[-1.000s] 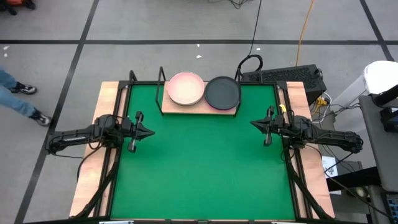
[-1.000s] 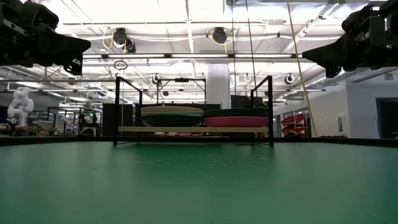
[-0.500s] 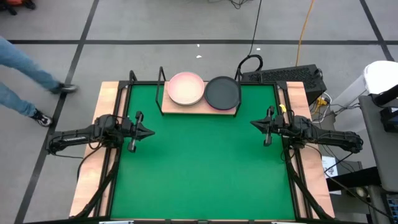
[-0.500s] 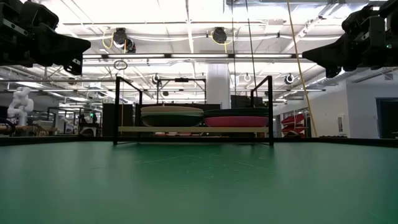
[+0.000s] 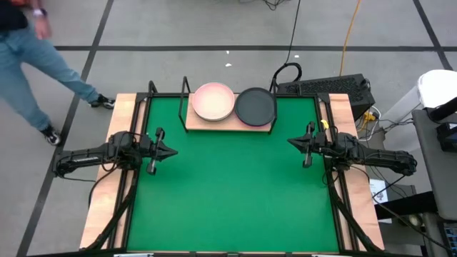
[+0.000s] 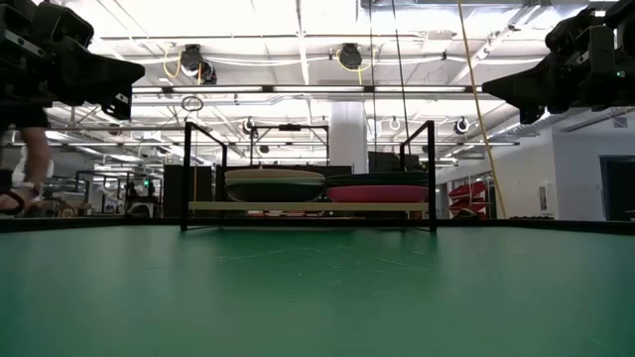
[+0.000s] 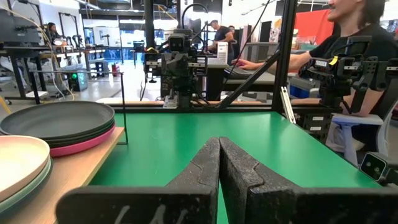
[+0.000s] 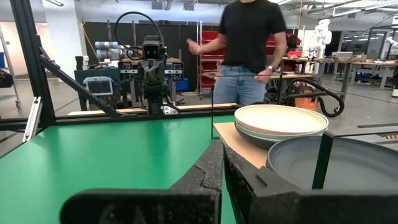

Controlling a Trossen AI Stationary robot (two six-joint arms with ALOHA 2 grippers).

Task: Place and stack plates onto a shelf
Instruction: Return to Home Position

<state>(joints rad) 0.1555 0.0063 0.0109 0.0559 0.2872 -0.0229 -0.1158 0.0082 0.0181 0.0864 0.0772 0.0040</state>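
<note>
The plates sit in two stacks side by side on the shelf (image 5: pixel 227 123), at the far edge of the green mat (image 5: pixel 228 193). The stack nearer the left arm is topped by a pale pink plate (image 5: pixel 213 101); the right wrist view shows a mint green plate (image 8: pixel 256 135) right under it. The stack nearer the right arm is topped by a dark grey plate (image 5: pixel 255 106), and in the left wrist view a hot pink plate (image 7: pixel 93 140) lies beneath the dark ones. From the low view both stacks rest flat on the light wood board, inside the thin black frame (image 6: pixel 185 174), their rims almost touching.

The left tool (image 5: pixel 170 151) hangs above the mat's left side, well apart from the shelf, its fingers pressed together and holding nothing. The right tool (image 5: pixel 293 142) mirrors it above the mat's right side, pointing inward, fingers likewise closed on nothing. The two face each other across the bare mat.

The mat covers the tabletop (image 5: pixel 116 118), whose wood edging shows along both sides. On the floor beyond the far left corner a person (image 5: pixel 32 68) in jeans is mid-stride; the right wrist view shows them in a black shirt behind the shelf. In the left wrist view another person (image 7: pixel 364 37) sits at a desk past the right arm.
</note>
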